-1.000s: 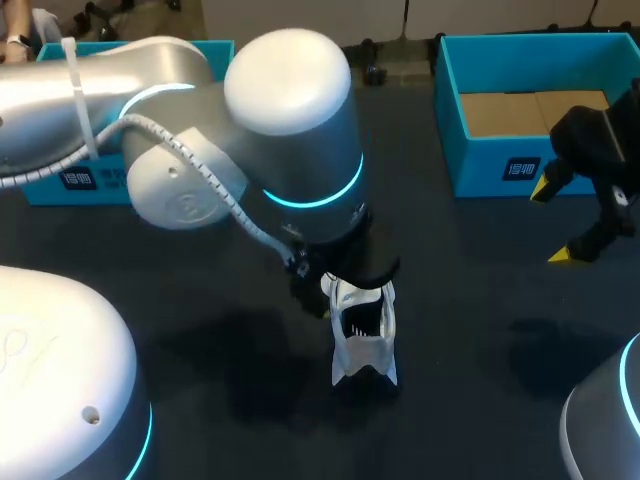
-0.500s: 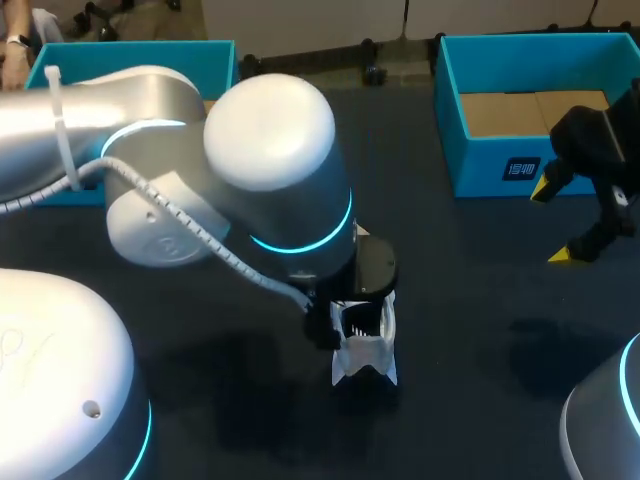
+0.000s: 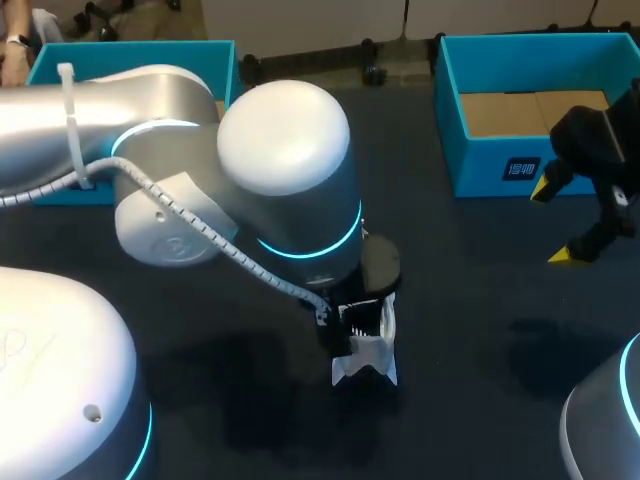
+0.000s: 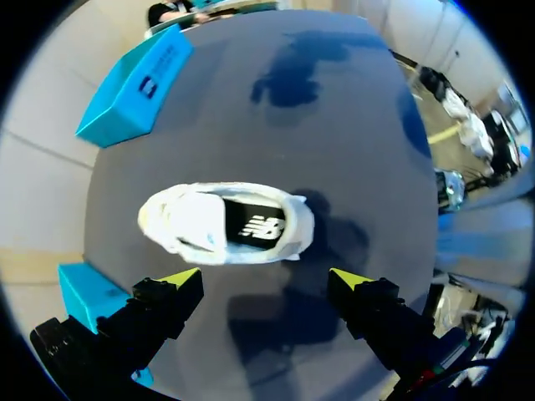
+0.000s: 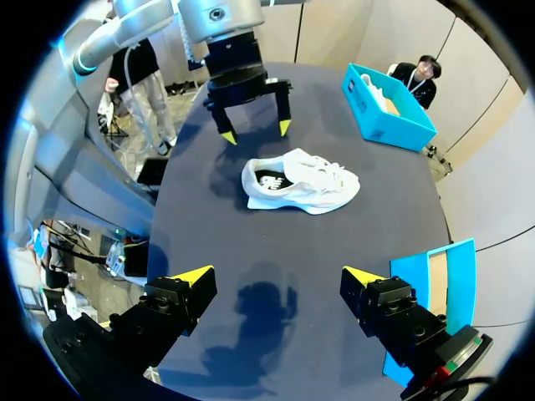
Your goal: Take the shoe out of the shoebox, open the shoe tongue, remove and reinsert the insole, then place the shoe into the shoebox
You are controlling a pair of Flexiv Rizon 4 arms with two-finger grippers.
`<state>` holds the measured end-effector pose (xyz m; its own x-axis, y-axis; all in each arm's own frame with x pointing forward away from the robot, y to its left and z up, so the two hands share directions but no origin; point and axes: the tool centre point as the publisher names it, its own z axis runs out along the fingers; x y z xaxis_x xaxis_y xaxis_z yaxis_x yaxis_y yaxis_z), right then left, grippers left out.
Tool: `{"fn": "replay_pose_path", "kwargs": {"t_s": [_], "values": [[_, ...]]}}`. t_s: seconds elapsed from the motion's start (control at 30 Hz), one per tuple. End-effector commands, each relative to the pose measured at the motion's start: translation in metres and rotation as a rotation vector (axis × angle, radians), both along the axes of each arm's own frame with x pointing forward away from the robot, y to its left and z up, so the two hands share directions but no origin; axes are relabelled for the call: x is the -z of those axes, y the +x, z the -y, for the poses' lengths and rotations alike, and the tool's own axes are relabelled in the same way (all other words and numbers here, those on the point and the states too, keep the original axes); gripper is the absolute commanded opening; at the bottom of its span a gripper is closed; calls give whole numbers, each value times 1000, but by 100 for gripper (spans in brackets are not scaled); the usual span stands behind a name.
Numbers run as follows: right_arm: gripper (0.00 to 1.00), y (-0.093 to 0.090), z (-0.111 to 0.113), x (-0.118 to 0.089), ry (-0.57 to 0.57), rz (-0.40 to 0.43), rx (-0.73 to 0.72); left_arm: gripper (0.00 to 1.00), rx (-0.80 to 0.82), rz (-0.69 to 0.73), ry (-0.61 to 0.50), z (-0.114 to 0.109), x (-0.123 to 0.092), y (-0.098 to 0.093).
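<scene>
A white shoe [image 3: 368,352] lies on the dark table, its opening with the black insole [image 4: 261,225] facing up. My left gripper [image 4: 263,277] hangs open just above it, with the shoe's heel end a little ahead of its yellow fingertips [image 4: 180,276] and nothing between them. In the head view the left arm's wrist hides much of the shoe. From the right wrist view the shoe [image 5: 297,182] shows whole, with my left gripper [image 5: 256,132] beyond it. My right gripper [image 3: 553,222] stands open and empty at the right, near the blue shoebox [image 3: 455,120].
The right blue box's floor is bare cardboard. A second blue box [image 3: 215,52] sits at the back left, behind the left arm, with something white inside [image 5: 372,88]. Dark table [image 3: 470,330] lies between the shoe and my right gripper.
My left arm's wrist has shifted nearer over the shoe and now covers more of it. The shoe and my right arm have not moved.
</scene>
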<state>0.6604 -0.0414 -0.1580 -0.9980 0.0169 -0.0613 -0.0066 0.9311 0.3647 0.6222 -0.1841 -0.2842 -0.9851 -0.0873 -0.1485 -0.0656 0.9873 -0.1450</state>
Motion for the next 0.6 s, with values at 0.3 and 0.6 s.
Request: {"fn": "replay_pose_path", "kwargs": {"t_s": [0.3, 0.6], "values": [[100, 3, -1, 0, -4, -5, -1, 100, 95, -82, 5, 26, 47, -17], [100, 3, -1, 0, -4, -5, -1, 100, 108, -87, 25, 40, 74, -33]]}}
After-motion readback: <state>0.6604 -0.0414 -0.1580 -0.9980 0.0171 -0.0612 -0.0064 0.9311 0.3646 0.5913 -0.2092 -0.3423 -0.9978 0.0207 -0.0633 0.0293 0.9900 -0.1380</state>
